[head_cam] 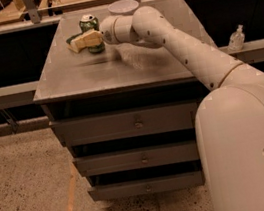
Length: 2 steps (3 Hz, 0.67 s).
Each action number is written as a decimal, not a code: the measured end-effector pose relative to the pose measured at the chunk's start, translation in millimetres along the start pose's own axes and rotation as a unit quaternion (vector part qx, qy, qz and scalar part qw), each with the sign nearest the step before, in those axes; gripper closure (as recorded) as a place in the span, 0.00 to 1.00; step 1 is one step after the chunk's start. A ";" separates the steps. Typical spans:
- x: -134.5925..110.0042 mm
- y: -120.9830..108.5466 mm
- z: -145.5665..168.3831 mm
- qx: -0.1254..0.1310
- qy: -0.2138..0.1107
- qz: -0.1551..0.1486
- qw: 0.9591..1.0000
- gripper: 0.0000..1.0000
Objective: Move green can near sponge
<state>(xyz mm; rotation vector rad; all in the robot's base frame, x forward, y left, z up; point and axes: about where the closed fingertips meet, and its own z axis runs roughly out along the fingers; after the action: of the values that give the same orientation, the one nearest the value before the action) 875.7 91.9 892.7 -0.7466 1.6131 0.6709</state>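
Green on grey metal: one green can [89,23], one sponge [73,41] and one white bowl [123,7] stand on the surface [116,72]. The gripper [91,38] reaches in from 3 o'clock and lies across the can's middle; I cannot tell whether it is clamped or released. The sponge sits just beside the can at 9 o'clock, and the bowl is at 1 o'clock.

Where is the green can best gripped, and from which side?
The green can stands upright, with the sponge close on its left and the white bowl behind. Grip its mid-body, coming level from the right. The gripper is at that height.
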 end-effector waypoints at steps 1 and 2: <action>-8.9 -12.5 -15.8 0.007 -0.006 -0.003 1.000 0.00; -20.9 -57.4 -77.9 0.035 -0.010 -0.012 0.999 0.00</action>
<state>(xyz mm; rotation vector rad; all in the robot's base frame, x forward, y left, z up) 874.5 -1.9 924.2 -0.7046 1.5992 0.6005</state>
